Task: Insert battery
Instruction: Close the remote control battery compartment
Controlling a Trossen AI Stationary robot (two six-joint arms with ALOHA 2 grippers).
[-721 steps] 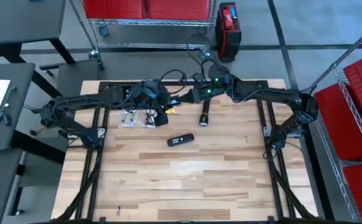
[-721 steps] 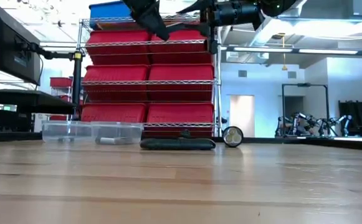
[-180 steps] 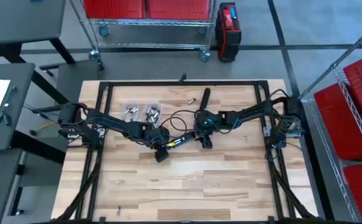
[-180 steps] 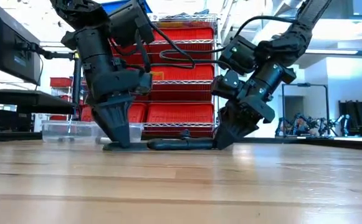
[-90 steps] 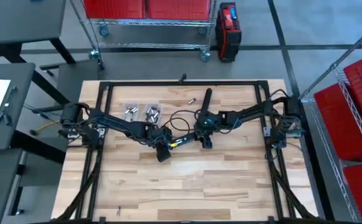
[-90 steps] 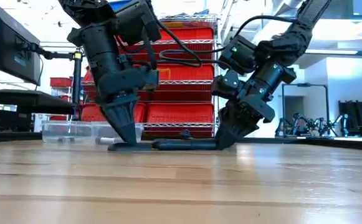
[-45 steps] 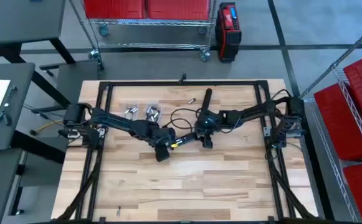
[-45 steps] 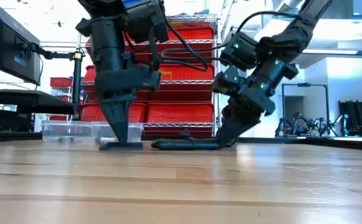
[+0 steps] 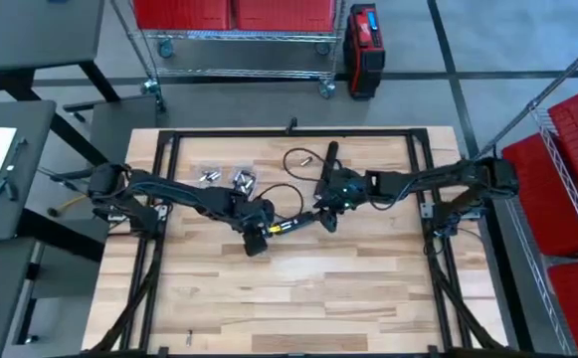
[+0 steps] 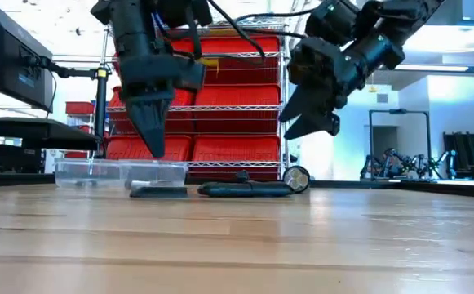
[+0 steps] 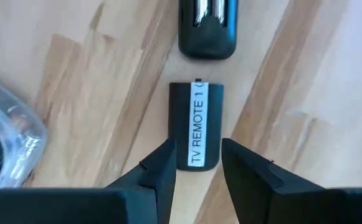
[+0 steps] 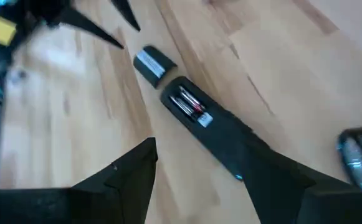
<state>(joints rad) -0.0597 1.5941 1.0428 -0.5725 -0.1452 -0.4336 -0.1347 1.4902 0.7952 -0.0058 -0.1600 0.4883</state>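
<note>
The wooden tabletop [image 9: 298, 288] carries both dark arms, which meet near its middle. The left claw [image 11: 196, 165] hangs above the tabletop, its fingers a little apart and holding nothing; directly beneath lies the detached battery cover [image 11: 196, 126], labelled "TV REMOTE 1". The right claw [image 12: 199, 163] is raised off the surface, spread wide and empty. Below it lies the black remote [image 12: 209, 134] with its compartment uncovered and the batteries [image 12: 192, 104] seated inside, something both wrist views show. The low view shows both claws clear of the remote [image 10: 245, 189]. Clear plastic containers [image 9: 227, 179] and a flashlight [image 9: 329, 157] sit farther back.
</note>
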